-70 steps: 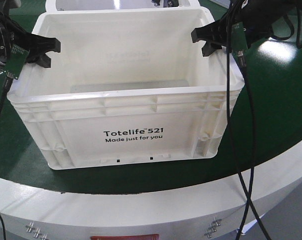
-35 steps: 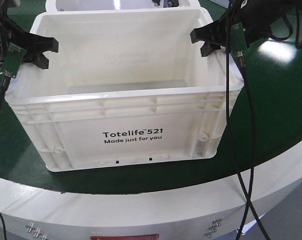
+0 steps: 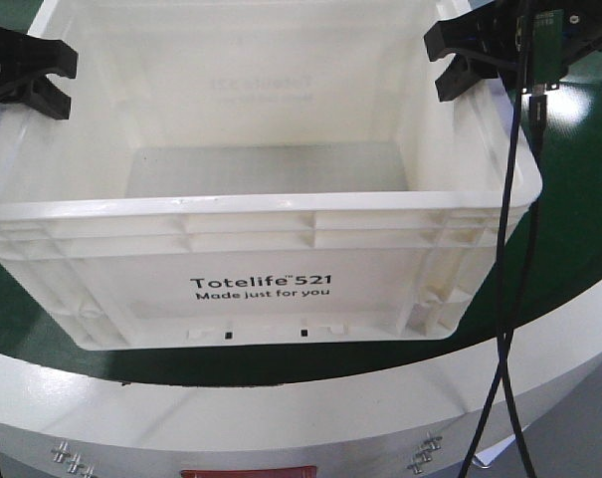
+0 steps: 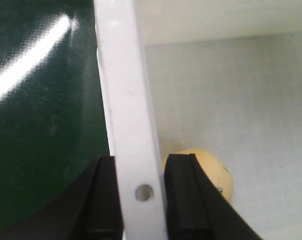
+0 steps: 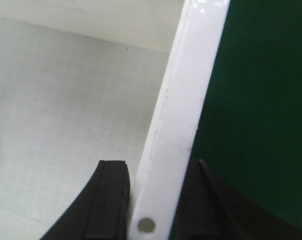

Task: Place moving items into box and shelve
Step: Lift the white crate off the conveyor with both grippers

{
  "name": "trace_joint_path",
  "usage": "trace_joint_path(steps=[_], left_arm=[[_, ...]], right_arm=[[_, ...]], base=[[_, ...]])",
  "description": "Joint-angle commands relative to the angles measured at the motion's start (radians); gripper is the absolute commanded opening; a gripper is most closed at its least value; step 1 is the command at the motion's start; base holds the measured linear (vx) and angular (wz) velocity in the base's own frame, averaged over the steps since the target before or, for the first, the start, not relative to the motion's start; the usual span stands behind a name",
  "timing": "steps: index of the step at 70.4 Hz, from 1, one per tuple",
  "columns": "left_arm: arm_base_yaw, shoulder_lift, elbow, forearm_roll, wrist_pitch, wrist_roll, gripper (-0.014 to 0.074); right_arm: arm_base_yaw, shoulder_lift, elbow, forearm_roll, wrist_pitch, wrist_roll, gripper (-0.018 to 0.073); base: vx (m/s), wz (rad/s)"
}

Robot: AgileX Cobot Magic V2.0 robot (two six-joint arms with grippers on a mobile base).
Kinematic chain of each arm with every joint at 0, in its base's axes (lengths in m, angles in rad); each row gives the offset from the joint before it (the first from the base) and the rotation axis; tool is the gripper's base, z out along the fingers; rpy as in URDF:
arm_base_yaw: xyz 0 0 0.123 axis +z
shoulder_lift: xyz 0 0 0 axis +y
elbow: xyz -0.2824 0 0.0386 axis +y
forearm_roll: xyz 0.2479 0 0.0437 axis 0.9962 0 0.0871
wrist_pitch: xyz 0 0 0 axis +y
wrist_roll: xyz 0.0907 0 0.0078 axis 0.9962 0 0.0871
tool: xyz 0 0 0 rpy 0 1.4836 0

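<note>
The white box [image 3: 261,289], printed "Totelife 521", fills the front view, held by its two side rims. My left gripper [image 3: 27,75] is shut on the left rim [image 4: 128,100], one finger [image 4: 103,200] outside and the other inside. My right gripper [image 3: 460,62] is shut on the right rim [image 5: 185,100] in the same way. In the left wrist view a cream ball [image 4: 215,175], one of the moving items, lies on the box floor just beyond the inner finger. The box's near wall hides the items in the front view.
The dark green tabletop [image 3: 579,199] lies under and around the box, with a white curved border [image 3: 281,408] along its near edge. Black cables [image 3: 504,299] hang from the right arm past the box's right corner.
The box has risen and come closer to the camera, looking larger and tilted open toward me. Both grippers moved up with it, still clamped on the rims.
</note>
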Motion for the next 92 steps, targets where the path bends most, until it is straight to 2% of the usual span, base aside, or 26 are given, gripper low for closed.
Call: trace_joint_path(steps=[1, 18, 43, 92], left_arm=[[-0.007, -0.047, -0.047, -0.044, -0.068, 0.017, -0.0020], [-0.007, -0.047, -0.047, -0.091, -0.078, 0.023, -0.0020], [-0.007, -0.047, -0.047, -0.091, -0.085, 0.023, -0.0018], [-0.007, -0.047, -0.047, -0.091, -0.085, 0.023, -0.0017]], right_arm=[[0.006, -0.071, -0.038, 0.089, -0.056, -0.039, -0.0012], [0.006, -0.080, -0.038, 0.092, -0.041, -0.039, -0.0012], [0.006, -0.082, -0.038, 0.092, 0.034, -0.038, -0.0012], [0.006, -0.082, -0.038, 0.092, 0.034, -0.038, -0.0012]], base=[[0.00, 0.00], [0.00, 0.00], [0.00, 0.00], [0.00, 0.00]])
